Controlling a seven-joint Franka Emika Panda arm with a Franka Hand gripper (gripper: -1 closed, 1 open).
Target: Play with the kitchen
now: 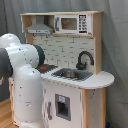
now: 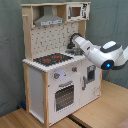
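Second exterior view, pale-wood kitchen (image 2: 50,85), glossy rounded white arm (image 2: 97,51)

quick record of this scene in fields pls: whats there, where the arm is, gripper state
kitchen: toy kitchen, pale wood and white panels
top: grey hood, microwave
counter: red-ringed stovetop, sink, black faucet
front: oven door, knobs
arm: white arm reaching over the counter toward the sink side
gripper: hidden, state cannot be told
floor: wood

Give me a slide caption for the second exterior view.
White robot arm reaching over the counter of a pale-wood toy kitchen.
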